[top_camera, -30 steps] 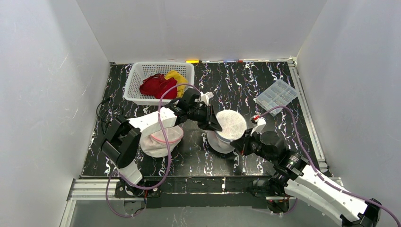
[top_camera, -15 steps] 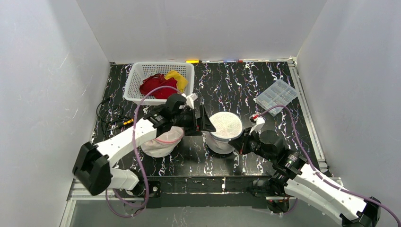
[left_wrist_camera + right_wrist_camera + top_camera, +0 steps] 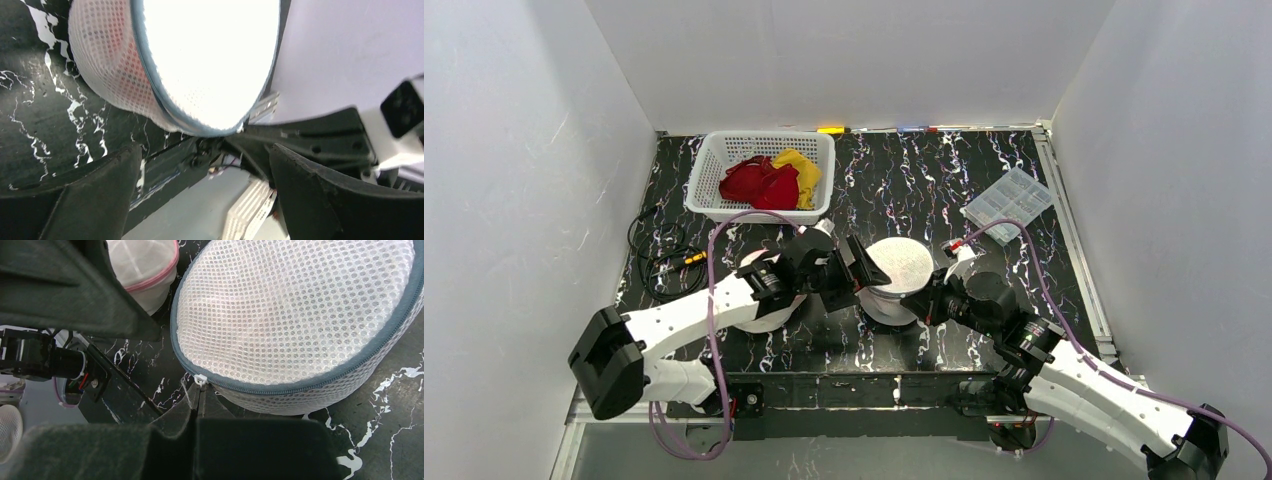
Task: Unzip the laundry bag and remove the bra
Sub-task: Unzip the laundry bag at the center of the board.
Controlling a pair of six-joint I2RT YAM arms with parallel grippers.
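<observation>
Centre of the black marbled table (image 3: pixel 924 190), and there's the round mesh laundry bag (image 3: pixel 902 262), flat top tipped up, with both arms crowded round it. The left gripper (image 3: pixel 854 278) sits just to the bag's left with its jaws spread as wide as they go and nothing between them. From the left wrist you see the two dark fingers (image 3: pixel 85 200) far apart, the bag framed in the gap ahead, and a pinkish shade showing through its mesh wall.

Over on the other side, the right gripper (image 3: pixel 931 300) is tucked in low against the bag's near-right edge. The right wrist view puts it right there: the jaws are pressed tight together, tips up against the grey-blue zip seam, and they look pinched on the small white zip pull (image 3: pixel 200 379), though at this range the tab itself is hard to make out. The zip running right from the pull reads closed.

Just beside the left arm lies a second mesh bag with pink trim (image 3: pixel 142 265). At the far left stands the white basket (image 3: pixel 709 150), with a red garment (image 3: pixel 754 183) and a yellow garment (image 3: pixel 802 170) inside. A clear compartment box (image 3: pixel 1009 203) lies well apart at far right, and a black cable (image 3: pixel 656 262) is coiled at the left edge.
</observation>
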